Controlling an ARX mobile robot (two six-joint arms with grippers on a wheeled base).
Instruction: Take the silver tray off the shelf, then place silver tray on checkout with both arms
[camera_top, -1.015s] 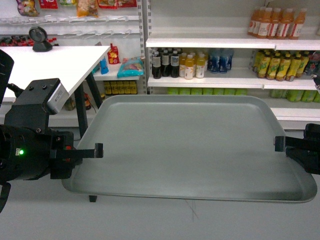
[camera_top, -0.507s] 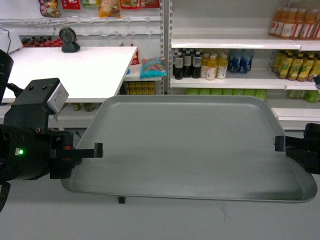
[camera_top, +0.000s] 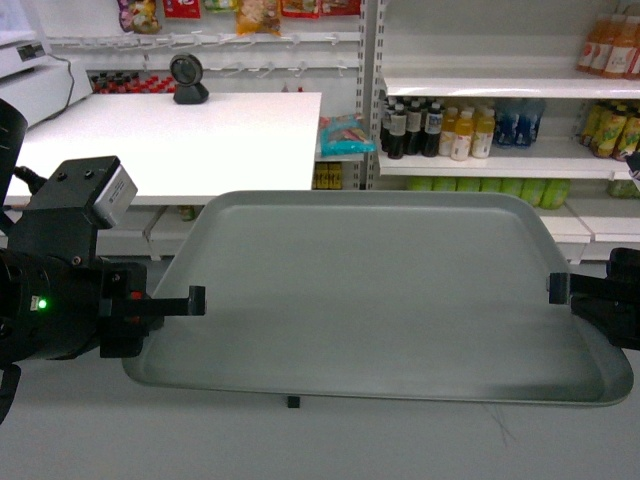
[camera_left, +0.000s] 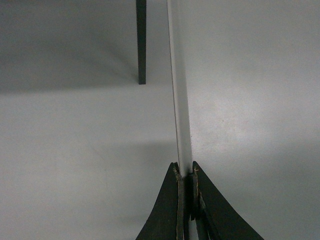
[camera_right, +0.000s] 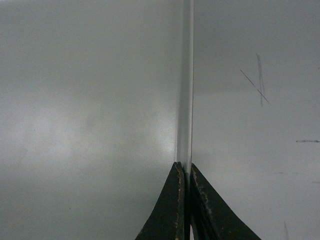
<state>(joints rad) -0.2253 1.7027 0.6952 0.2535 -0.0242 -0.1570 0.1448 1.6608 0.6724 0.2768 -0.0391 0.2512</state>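
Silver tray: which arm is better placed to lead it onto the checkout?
Left. The checkout lies ahead on the left, nearer the left claw. Still, the right claw grips the opposite rim of the silver tray, so both arms probably must move together.

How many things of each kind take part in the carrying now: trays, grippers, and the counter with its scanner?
Trays: 1, silver tray
Grippers: 2, left gripper, right gripper
Counters: 1, checkout
Scanners: 1, scanner
Total: 5
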